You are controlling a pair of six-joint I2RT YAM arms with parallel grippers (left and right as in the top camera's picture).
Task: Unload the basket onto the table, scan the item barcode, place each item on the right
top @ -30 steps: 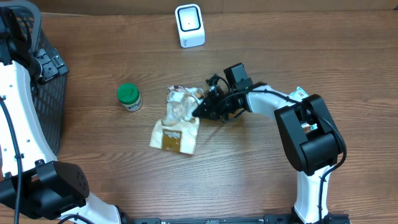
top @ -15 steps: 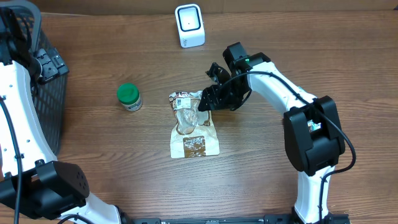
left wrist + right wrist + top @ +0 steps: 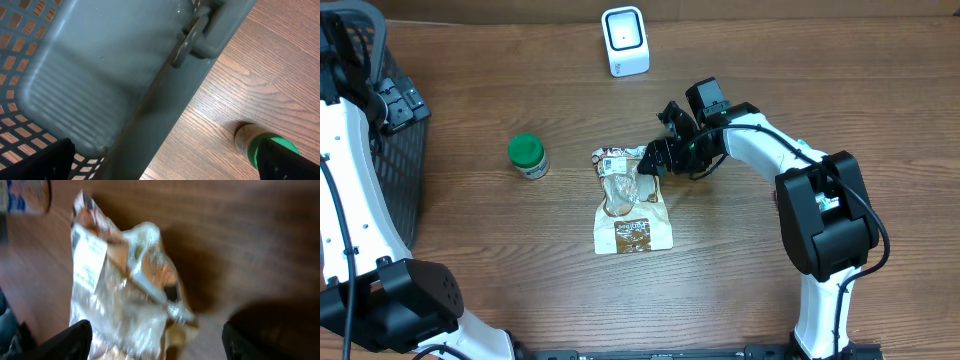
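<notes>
The item is a clear plastic snack bag lying flat on the wooden table, its brown printed end toward the front. My right gripper hovers open at the bag's far right corner. In the right wrist view the crinkled bag lies below my right gripper, and no finger touches it. A white label shows on the bag. The white scanner stands at the table's far edge. My left gripper is open above the basket rim, holding nothing.
A dark mesh basket stands at the left edge, and its rim fills the left wrist view. A small jar with a green lid stands between basket and bag; the same jar shows by the right finger in the left wrist view.
My right gripper has opened and let the bag go. The bag dropped flat and now lies lengthwise, a little further right. The left arm has not moved.
</notes>
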